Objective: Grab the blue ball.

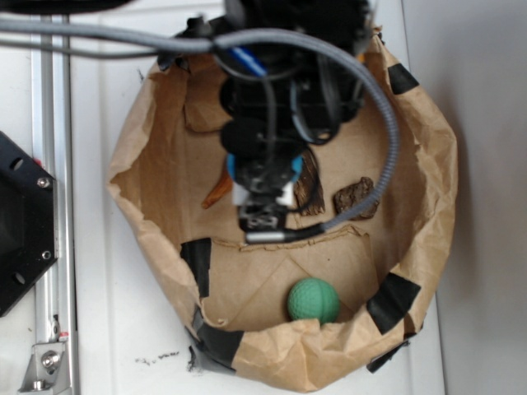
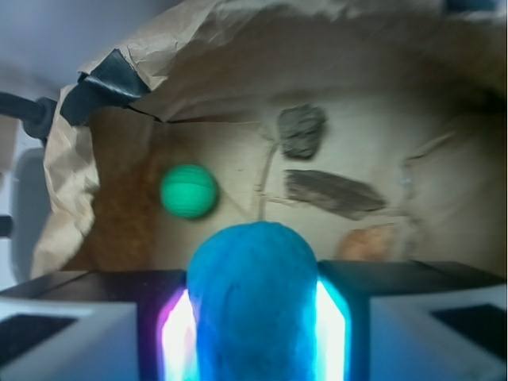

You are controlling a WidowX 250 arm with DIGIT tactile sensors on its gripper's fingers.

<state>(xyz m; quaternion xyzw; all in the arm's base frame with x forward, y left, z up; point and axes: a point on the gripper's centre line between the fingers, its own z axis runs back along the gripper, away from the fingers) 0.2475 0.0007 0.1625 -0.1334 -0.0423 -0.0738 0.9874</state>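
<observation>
The blue ball (image 2: pixel 252 294) fills the bottom middle of the wrist view, pressed between two glowing pads (image 2: pixel 176 337). My gripper (image 2: pixel 254 278) is shut on it. In the exterior view the gripper (image 1: pixel 262 218) hangs inside a brown paper bag (image 1: pixel 428 164), pointing toward the bag's near side, and the arm hides part of the blue ball there. A green ball (image 1: pixel 313 300) of like size lies loose on the bag floor, ahead and to the left of the gripper in the wrist view (image 2: pixel 189 190).
The bag walls (image 2: pixel 238 48) rise all round, patched with black tape (image 1: pixel 394 300). On the bag floor lie two dark bark pieces (image 1: pixel 356 197) (image 2: pixel 332 192) and an orange scrap (image 1: pixel 218 193). A metal rail (image 1: pixel 51 164) runs down the left.
</observation>
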